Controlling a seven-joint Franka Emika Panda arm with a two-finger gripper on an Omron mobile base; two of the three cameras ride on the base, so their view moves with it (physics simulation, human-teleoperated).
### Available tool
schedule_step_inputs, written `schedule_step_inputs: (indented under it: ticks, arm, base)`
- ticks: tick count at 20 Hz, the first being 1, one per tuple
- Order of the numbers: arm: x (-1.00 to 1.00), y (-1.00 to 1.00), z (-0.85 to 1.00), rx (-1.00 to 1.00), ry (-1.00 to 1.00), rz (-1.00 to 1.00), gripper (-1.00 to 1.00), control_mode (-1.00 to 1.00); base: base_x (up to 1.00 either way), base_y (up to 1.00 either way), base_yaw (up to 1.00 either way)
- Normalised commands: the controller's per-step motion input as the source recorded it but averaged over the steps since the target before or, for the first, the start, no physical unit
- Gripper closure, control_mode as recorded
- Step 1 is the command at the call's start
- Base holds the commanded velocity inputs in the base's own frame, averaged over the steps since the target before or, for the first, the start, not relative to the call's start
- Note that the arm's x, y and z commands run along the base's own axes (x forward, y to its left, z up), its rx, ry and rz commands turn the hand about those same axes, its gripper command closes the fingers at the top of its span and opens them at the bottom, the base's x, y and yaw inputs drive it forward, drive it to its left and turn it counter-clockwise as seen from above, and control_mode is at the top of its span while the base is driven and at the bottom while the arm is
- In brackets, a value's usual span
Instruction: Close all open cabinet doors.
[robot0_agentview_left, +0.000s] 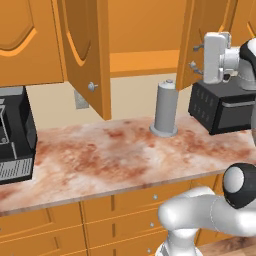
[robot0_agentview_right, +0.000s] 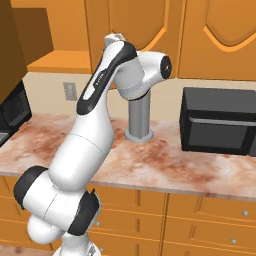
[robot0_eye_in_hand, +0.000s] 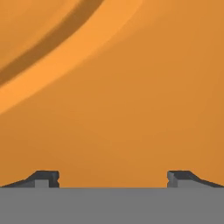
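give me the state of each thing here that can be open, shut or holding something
left cabinet door: open, swung out over the counter
right cabinet door: open, with the gripper up against it
far-left cabinet door: shut
gripper: open, fingertips wide apart, holding nothing
microwave: door shut
drawers: shut

My arm (robot0_agentview_right: 92, 150) is glossy white all over, built of fat rounded tube segments. Dark, near-black bands ring the joints, and a black stripe runs up my upper link. Round caps sit at the elbows, grey-white on black. My hand (robot0_agentview_left: 216, 57) is a boxy white block, and my fingertips (robot0_eye_in_hand: 43, 178) are small, dark grey, stepped wedges.
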Motion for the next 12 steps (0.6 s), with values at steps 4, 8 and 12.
schedule_step_inputs:
  ticks: [4, 8, 12]
  arm:
    - [0.50, 0.38, 0.00, -0.05, 0.00, -0.21, -1.00, -1.00]
    - [0.45, 0.37, -0.06, -0.10, -0.02, -0.21, -1.00, -1.00]
    - [0.59, 0.35, 0.00, -0.08, 0.00, -0.22, -1.00, -1.00]
  base:
    - [0.00, 0.00, 0.00]
    - [0.00, 0.00, 0.00]
    - [0.00, 0.00, 0.00]
